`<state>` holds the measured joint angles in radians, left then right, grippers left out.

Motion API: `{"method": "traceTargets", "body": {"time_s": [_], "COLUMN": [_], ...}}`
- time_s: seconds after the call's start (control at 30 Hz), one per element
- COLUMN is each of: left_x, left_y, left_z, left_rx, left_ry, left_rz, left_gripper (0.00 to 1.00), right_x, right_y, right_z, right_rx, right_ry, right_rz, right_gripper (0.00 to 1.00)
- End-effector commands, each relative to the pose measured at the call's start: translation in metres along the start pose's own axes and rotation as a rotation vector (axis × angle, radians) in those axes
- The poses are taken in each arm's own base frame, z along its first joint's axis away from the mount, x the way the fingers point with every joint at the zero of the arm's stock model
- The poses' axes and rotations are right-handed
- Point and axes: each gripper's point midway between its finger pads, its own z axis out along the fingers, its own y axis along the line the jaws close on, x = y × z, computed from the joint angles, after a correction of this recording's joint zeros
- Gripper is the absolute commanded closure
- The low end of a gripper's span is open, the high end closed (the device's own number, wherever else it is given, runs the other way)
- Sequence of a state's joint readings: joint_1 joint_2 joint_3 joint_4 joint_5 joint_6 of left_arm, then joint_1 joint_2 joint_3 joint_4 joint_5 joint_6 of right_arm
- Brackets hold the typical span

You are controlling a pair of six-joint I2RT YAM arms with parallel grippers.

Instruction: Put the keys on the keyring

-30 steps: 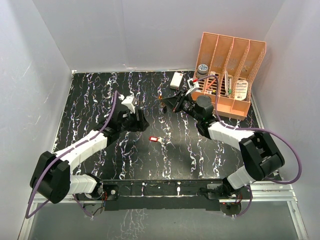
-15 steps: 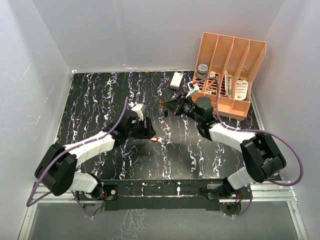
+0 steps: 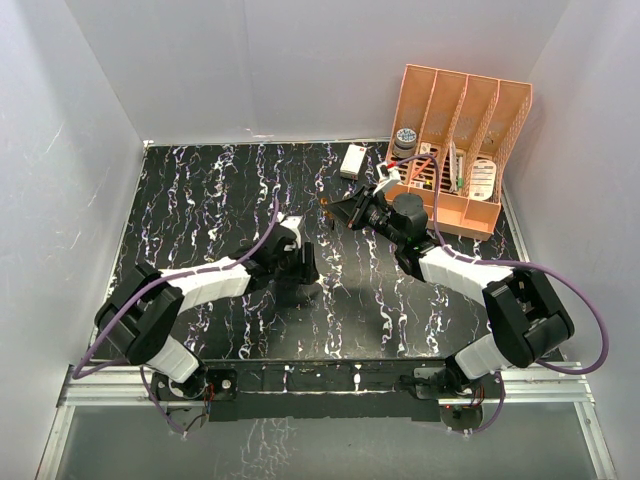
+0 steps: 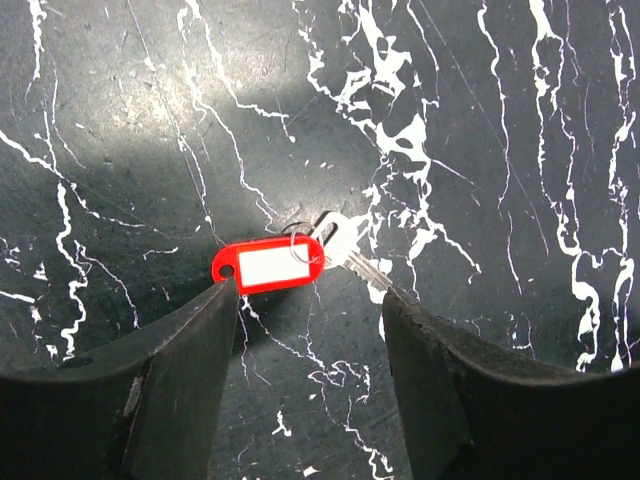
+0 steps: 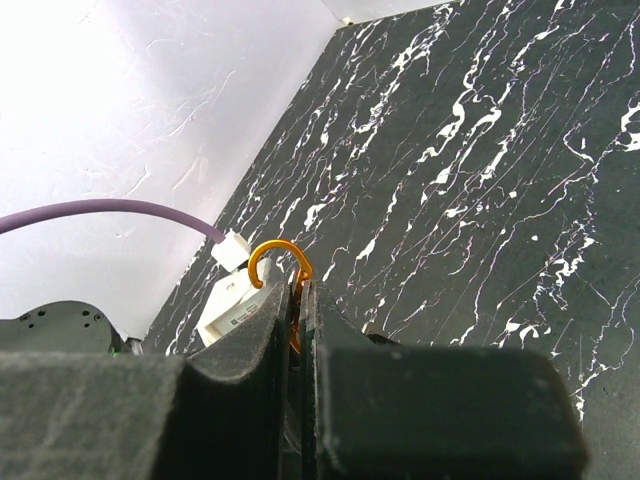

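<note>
The key with a red tag (image 4: 268, 265) and a silver blade (image 4: 350, 252) lies flat on the black marbled table. My left gripper (image 4: 308, 298) is open and hangs just above it, one fingertip by the tag's end and the other by the blade. In the top view the left gripper (image 3: 298, 268) covers the key. My right gripper (image 5: 298, 292) is shut on the orange-gold keyring (image 5: 278, 250), whose open curved end sticks out past the fingertips. In the top view the right gripper (image 3: 347, 210) holds it above the table, behind and right of the left gripper.
An orange slotted file rack (image 3: 455, 150) with small items stands at the back right. A white box (image 3: 352, 160) lies near the back wall. White walls enclose the table (image 3: 200, 200) on three sides. The left arm's white wrist and purple cable (image 5: 120, 210) show behind the ring.
My left arm has swung right and forward until its open gripper sits over the red key. My right gripper has stayed almost still, holding the ring.
</note>
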<state>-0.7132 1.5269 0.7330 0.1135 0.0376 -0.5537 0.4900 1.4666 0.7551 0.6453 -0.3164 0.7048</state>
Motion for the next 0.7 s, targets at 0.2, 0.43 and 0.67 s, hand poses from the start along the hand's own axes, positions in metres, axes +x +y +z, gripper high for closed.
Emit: {"method": "traceTargets", "body": {"time_s": [0.2, 0.43, 0.67], "left_x": [-0.010, -0.010, -0.008], "left_y": [0.008, 0.007, 0.011], "left_z": [0.002, 0.006, 0.011], "left_rx": [-0.096, -0.088, -0.110], "left_ry": [-0.035, -0.042, -0.032], "left_rz": [0.024, 0.023, 0.024], "left_gripper": [0.41, 0.40, 0.40], "right_x": [-0.016, -0.015, -0.015], "right_y": [0.010, 0.007, 0.007], "right_z": [-0.004, -0.004, -0.003], "right_rx": [-0.022, -0.016, -0.015], "right_ry": [-0.055, -0.053, -0.054], "right_rz": [-0.026, -0.025, -0.025], "right_gripper": [1.00, 1.00, 1.00]}}
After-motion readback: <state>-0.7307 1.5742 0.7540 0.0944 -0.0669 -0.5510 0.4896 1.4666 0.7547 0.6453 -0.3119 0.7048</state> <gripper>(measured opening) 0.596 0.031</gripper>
